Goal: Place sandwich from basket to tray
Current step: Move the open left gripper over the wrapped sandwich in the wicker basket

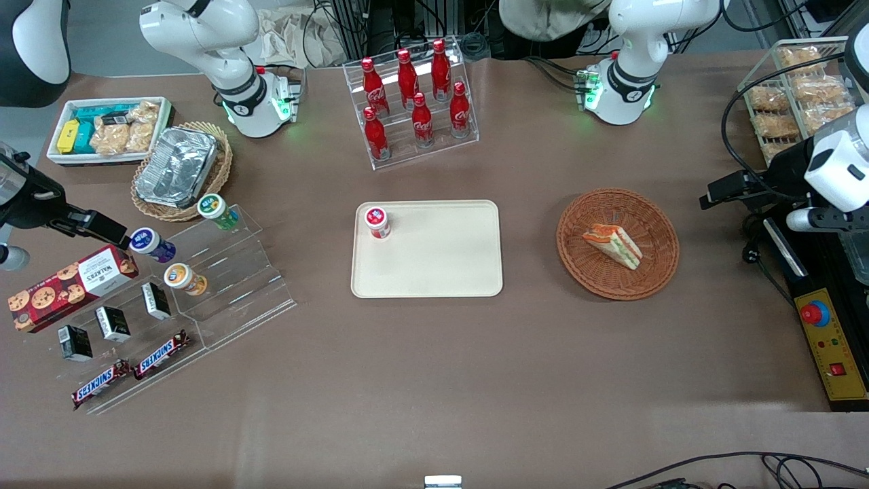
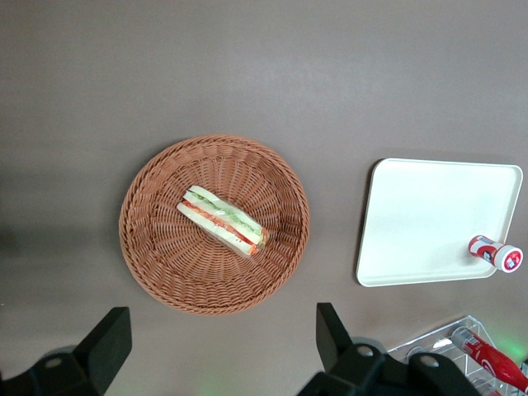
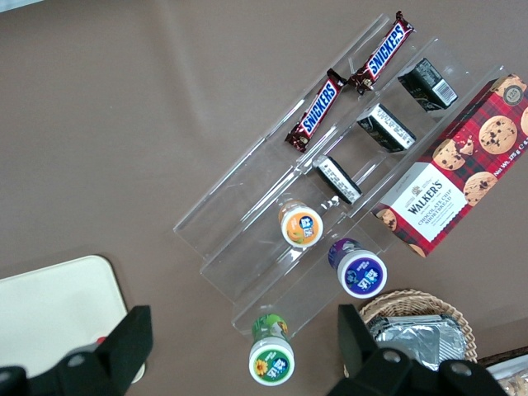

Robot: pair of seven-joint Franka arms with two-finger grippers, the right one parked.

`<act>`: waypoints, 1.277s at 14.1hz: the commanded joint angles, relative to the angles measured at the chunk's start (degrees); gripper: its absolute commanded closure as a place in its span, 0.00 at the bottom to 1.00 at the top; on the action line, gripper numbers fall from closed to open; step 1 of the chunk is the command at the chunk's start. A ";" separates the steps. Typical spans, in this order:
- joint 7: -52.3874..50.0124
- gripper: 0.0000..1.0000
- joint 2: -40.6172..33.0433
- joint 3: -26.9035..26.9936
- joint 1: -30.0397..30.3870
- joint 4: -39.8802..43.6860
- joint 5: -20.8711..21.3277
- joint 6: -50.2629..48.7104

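Beside the tray: the basket point(image 1: 618, 244) sits on the brown bench point(image 1: 434, 380), toward the working arm's end, with a strip of bare bench between the two.
Sandwich: the sandwich point(image 1: 613, 245) lies on its side in the middle of the basket, one wedge with its filling layers showing along the cut face point(image 2: 223, 221).
Hand: the hand point(image 2: 221, 346) hangs high and off to the side of the basket, spread wide and gripping nothing; both dark fingers point(image 2: 334, 330) stand apart well wider than the wedge.
Handling: it looks light, soft and easy to crush, and its layers could slide apart. A grip across the two bread faces near the wedge's middle, closed gently, seems the safest hold; pinching at the pointed tip would likely squash it.
Tray: the tray point(image 1: 434, 272) is mostly bare, with a small red-capped cup point(image 1: 377, 222) standing in the corner farthest from the basket, so there is plenty of free space nearer the basket.
Surface: the bench is flat and matte.
Room: a rack of red bottles point(image 1: 413, 102) stands farther from the front camera than the tray, well apart from the likely path.
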 commanded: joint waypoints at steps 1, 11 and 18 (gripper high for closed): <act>-2.68 0.01 0.35 -0.57 -0.41 0.43 0.45 0.24; -6.82 0.01 -6.65 -1.01 -2.97 -15.35 7.58 9.78; -9.55 0.01 -11.60 -1.10 -5.33 -35.33 7.32 27.21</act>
